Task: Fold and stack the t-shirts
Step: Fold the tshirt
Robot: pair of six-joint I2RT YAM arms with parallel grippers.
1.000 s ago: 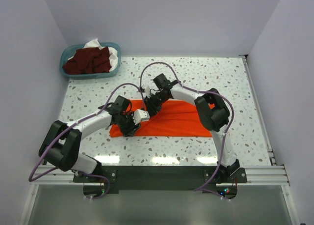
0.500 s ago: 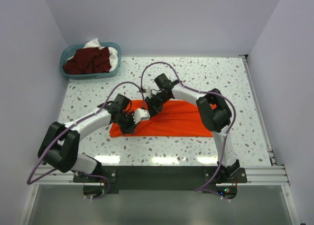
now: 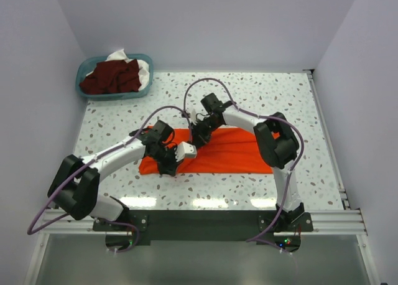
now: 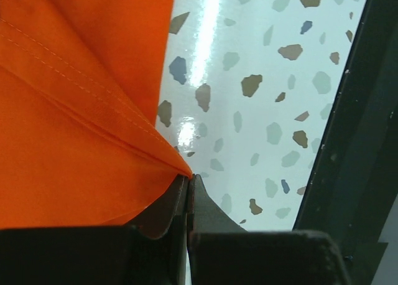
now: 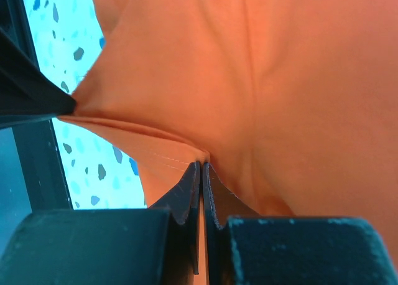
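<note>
Left jaws clenched on a pinched hem fold of the orange-red t-shirt (image 3: 230,151), near its near-left edge. Right jaws clamped shut on another fold of the same cloth, further in toward the far edge.

Teal basket (image 3: 84,91) at the far-left corner of the worktop (image 3: 261,92); it holds maroon shirts (image 3: 112,76) and white cloth (image 3: 121,53). The orange-red t-shirt lies mid-worktop as a long band, flat to the right of the arms.

Both wrists cover its left-centre from above. Layers in each grip: probably two, unclear. Cloth fills most of the right wrist view.
</note>
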